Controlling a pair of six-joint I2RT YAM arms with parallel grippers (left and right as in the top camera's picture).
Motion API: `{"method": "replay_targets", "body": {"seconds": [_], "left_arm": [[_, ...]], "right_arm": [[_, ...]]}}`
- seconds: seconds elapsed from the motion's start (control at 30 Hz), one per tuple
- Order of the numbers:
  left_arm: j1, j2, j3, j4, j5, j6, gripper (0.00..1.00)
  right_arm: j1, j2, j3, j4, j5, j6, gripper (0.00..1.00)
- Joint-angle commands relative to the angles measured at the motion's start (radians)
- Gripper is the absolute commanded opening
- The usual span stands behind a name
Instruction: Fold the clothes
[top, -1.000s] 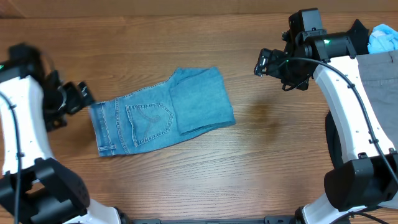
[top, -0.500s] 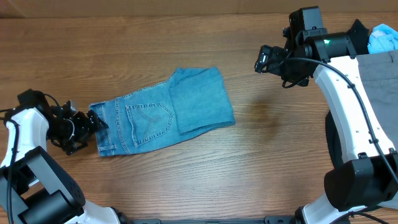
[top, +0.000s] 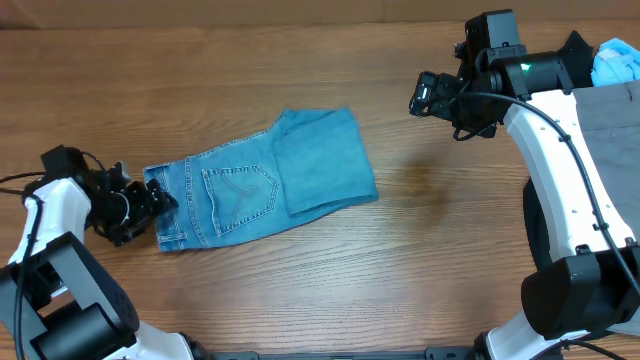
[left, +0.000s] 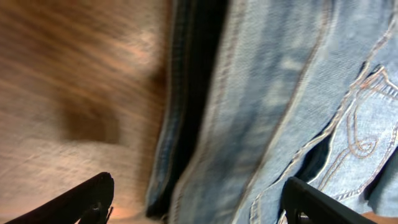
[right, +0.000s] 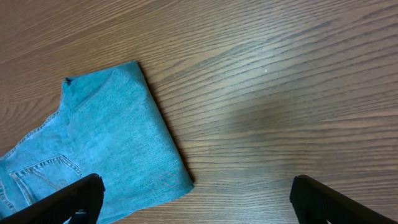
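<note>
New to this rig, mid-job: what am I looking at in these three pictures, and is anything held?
Two white robot arms work at a wooden table. The wide picture comes from a camera overhead; the other two look out from each arm's wrist, the dark tips at the bottom corners being its own jaws. Light blue jeans, partly folded, lie mid-table. The left arm is low at their waistband end, jaws open astride the denim edge, not closed on it. The right arm is raised over the table's right side, jaws open and empty. Grey cloth lies at the right edge. Nothing is held.
</note>
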Motion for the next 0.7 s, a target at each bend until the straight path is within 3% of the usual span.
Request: {"method": "replay_targets", "body": {"seconds": [0.0,0.23,0.67], "left_arm": [[-0.036,0.002,-0.011,0.018,0.0,-0.01,0.89],[-0.068,0.029,-0.011,0.029,-0.057,-0.025,0.89],[-0.069,0.139,-0.011,0.081,-0.023,-0.005,0.85]], "right_arm": [[0.003,-0.014,0.003,0.004,0.01,-0.007,1.0],[0.003,-0.014,0.003,0.002,0.01,-0.026,1.0],[0.003,-0.014,0.003,0.003,0.01,-0.026,1.0]]}}
